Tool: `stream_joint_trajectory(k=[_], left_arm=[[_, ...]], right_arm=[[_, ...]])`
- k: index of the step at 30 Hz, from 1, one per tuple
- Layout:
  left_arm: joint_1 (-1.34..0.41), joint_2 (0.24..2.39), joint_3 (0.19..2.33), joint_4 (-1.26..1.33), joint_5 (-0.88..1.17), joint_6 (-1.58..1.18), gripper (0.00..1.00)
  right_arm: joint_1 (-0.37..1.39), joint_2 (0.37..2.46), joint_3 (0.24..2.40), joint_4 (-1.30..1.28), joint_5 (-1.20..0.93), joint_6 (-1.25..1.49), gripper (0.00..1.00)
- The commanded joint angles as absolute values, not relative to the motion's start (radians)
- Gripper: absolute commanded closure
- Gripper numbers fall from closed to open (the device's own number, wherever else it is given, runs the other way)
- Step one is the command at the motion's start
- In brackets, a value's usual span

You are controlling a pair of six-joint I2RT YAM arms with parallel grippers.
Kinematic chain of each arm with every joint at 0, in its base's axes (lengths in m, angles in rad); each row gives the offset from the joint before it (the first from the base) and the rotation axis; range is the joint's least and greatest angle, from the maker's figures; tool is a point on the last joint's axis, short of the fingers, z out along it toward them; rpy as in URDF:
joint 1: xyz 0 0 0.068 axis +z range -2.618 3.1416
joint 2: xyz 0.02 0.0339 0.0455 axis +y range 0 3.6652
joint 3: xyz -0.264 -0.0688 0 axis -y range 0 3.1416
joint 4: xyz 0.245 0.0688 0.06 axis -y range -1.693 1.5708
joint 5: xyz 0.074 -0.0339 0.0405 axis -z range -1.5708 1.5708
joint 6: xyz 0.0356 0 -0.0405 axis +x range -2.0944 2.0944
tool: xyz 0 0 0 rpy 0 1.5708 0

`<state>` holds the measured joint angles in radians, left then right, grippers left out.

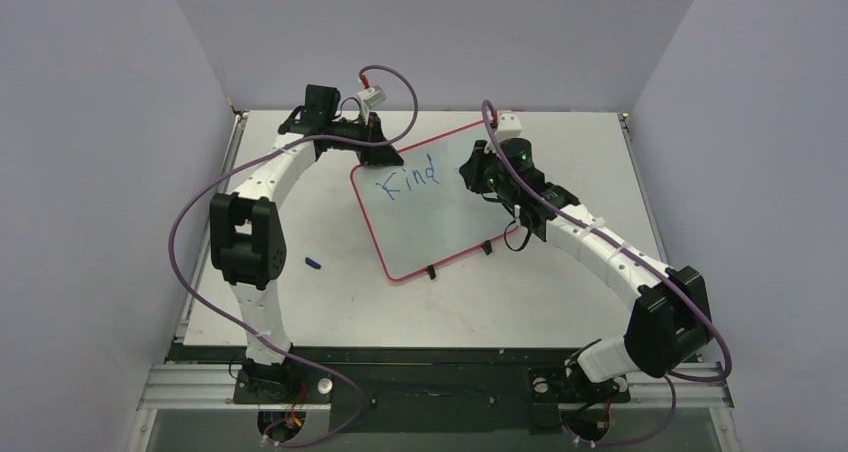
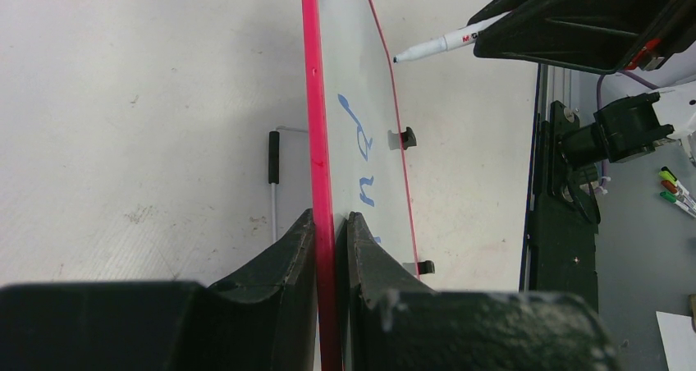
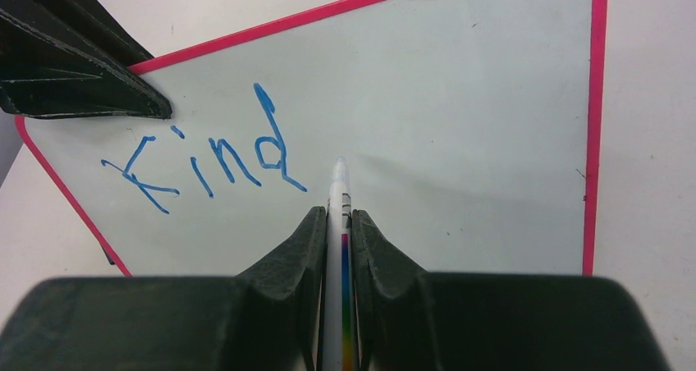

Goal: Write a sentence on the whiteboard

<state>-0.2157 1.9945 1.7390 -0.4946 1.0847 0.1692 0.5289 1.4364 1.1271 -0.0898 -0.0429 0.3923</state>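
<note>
Top external view: the whiteboard sits askew near the middle of the worktop, its red rim turned at an angle and two black clips on its near edge. The left claw is clenched on the board's far-left corner. The right claw hangs over the board's far-right part. The sentence so far reads "Kind", in blue, near the far edge. A small blue object lies on the worktop to the left of the board, well apart from it. Left wrist view: the left claw has both fingers pressed against the red rim, one on each face of the whiteboard, which is seen nearly edge-on. Blue strokes of the sentence show on the board's face. Beyond the board, the right claw grasps a white marker, tip pointing toward the board. Right wrist view: the right claw is clenched on the marker. The marker's tip lies just right of the "d" of the sentence; whether it touches the whiteboard cannot be told. The left claw covers the board's upper-left corner.
</note>
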Motion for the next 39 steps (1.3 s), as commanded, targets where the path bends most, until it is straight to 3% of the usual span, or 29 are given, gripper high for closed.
stream_joint_trajectory(k=[1,39], left_arm=[[-0.246,1.978,1.762,-0.523,1.111,0.270,1.00],[-0.249,1.977,1.764,-0.527,1.108,0.273,1.00]], right_arm=[[0.525,1.446,1.168,-0.034,-0.050,0.370,1.00],[0.552,1.549,1.262,-0.013,-0.079,0.397,1.00]])
